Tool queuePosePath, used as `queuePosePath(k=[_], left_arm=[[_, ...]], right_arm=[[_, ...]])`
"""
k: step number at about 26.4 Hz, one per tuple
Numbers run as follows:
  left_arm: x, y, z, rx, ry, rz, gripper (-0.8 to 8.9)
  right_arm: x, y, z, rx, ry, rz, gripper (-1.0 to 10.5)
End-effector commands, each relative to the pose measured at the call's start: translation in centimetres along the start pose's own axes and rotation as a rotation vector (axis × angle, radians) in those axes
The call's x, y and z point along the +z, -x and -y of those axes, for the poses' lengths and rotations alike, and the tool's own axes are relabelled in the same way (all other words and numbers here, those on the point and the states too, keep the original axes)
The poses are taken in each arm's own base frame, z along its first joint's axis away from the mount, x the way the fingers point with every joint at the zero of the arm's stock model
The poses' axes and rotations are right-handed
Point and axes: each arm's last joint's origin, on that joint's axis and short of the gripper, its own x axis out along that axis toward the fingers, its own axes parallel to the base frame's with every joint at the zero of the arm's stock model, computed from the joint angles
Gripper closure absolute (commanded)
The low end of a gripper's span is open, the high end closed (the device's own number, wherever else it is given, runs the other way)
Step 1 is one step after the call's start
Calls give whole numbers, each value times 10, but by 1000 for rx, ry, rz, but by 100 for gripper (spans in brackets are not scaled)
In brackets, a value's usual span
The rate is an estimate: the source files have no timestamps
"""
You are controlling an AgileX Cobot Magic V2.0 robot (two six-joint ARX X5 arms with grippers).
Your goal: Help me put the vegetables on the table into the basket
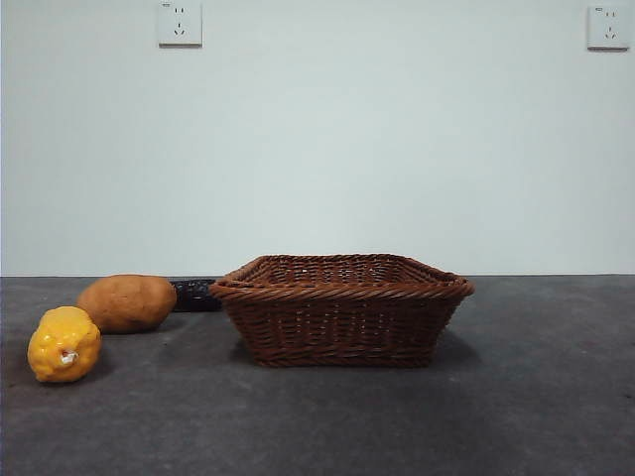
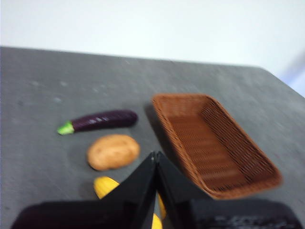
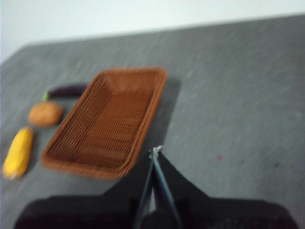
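Observation:
The wicker basket (image 1: 341, 307) (image 2: 214, 143) (image 3: 107, 121) stands empty mid-table. To its left lie the vegetables: the yellow corn (image 1: 63, 344) (image 2: 106, 186) (image 3: 18, 152) nearest the front, the orange-brown potato (image 1: 127, 302) (image 2: 113, 151) (image 3: 45, 114) behind it, and the dark-purple eggplant (image 1: 195, 295) (image 2: 97, 121) (image 3: 64, 91) farthest back, mostly hidden in the front view. My left gripper (image 2: 155, 157) hangs shut above the corn and potato, holding nothing. High over the table right of the basket, my right gripper (image 3: 156, 152) is shut and empty. Neither arm shows in the front view.
The dark grey table (image 1: 536, 397) stretches wide to the right of the basket. A white wall with two sockets (image 1: 180, 23) (image 1: 608, 27) rises behind the far edge.

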Motion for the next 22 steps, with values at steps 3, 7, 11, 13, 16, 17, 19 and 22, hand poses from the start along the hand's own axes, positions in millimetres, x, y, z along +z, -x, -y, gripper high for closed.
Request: queuePosePath(k=[3, 7, 11, 13, 16, 17, 19, 22], left_arm=[[20, 4, 7, -49, -73, -70, 819], [31, 7, 12, -105, -86, -103, 819], [31, 7, 16, -156, -92, -134, 819], [29, 7, 16, -157, -86, -148, 820], [30, 6, 15, -157, -86, -147, 818], [30, 6, 16, -157, -85, -147, 816], [33, 6, 16, -157, -85, -147, 798], [40, 7, 17, -157, -86, -139, 339]], right_arm=[[22, 8, -5, 35, 74, -104, 956], [32, 7, -7, 67, 88, -192, 956], [35, 0, -5, 95, 92, -263, 956], [35, -1, -5, 95, 89, -272, 955], [35, -1, -5, 95, 89, -271, 947], [35, -1, -5, 96, 88, -273, 946], [35, -1, -5, 96, 87, -272, 930], [35, -1, -6, 124, 83, -269, 624]])
